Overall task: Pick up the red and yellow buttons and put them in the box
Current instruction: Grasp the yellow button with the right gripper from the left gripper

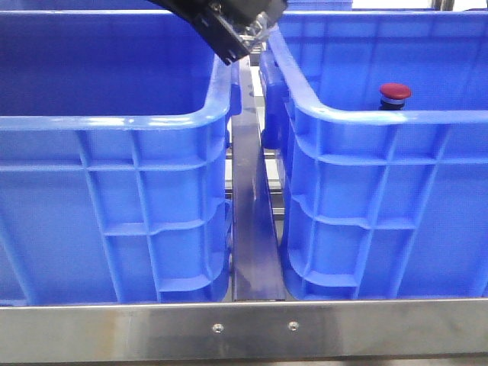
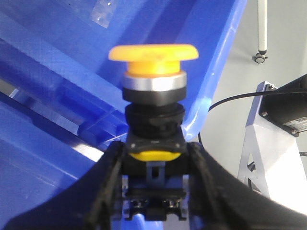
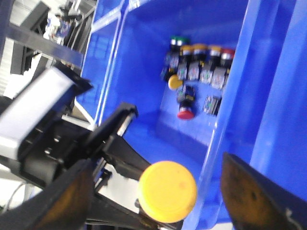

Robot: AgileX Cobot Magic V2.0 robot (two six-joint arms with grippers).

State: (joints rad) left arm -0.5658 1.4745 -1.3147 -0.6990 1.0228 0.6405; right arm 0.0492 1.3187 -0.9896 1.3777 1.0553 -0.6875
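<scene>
My left gripper point(image 2: 153, 158) is shut on the dark body of the yellow button point(image 2: 153, 55) and holds it upright above a blue crate's rim point(image 2: 211, 91). In the front view this gripper point(image 1: 245, 34) is at the top, over the gap between the two crates. My right gripper point(image 3: 158, 191) is open, and its fingers point(image 3: 62, 191) stand apart, still short of the yellow cap point(image 3: 168, 191). A red button point(image 1: 395, 93) stands inside the right box point(image 1: 381, 118), its cap just above the near rim.
The left crate point(image 1: 114, 122) stands beside the right one, with a metal rail point(image 1: 252, 221) between them. In the right wrist view a crate floor point(image 3: 144, 57) holds a row of several buttons point(image 3: 199, 60) and a loose red one point(image 3: 185, 112). A steel bar point(image 1: 244, 332) runs along the front.
</scene>
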